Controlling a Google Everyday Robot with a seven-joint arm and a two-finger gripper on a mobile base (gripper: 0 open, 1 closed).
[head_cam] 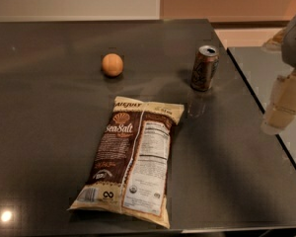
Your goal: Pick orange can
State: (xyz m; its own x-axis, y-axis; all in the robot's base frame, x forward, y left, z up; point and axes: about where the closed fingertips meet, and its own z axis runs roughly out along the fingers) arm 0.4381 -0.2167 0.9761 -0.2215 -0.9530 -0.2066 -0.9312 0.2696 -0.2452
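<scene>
Gripper (pixel 281 105) at far right of view, pale and blurred, hanging past the right edge of the desk (pixel 49 132) and over the neighbouring surface (pixel 254 65). The jaws stood wide apart. Nothing held that I could see.

Orange can (pixel 204 68) stood upright near the desk's right edge, silver top up, well apart from the gripper and to its left. Step in hand, by my reading: the approach, grasp not yet begun.

To do it well: bring the jaws in from the right, level with the can's mid-body, spread wider than the can, one to each side, and close square on the wall. An off-centre closing would likely tip or skid it on the glossy top.

Room: open desk between the can and that edge, so the side approach looked unobstructed. Chip bag (pixel 130 162) lay flat, nearer the camera and left, its top corner near the can but apart. Round orange ball (pixel 112 64) sat well left, out of the path. The can's nearness to the edge was the main risk: a nudge rightward could send it off.
</scene>
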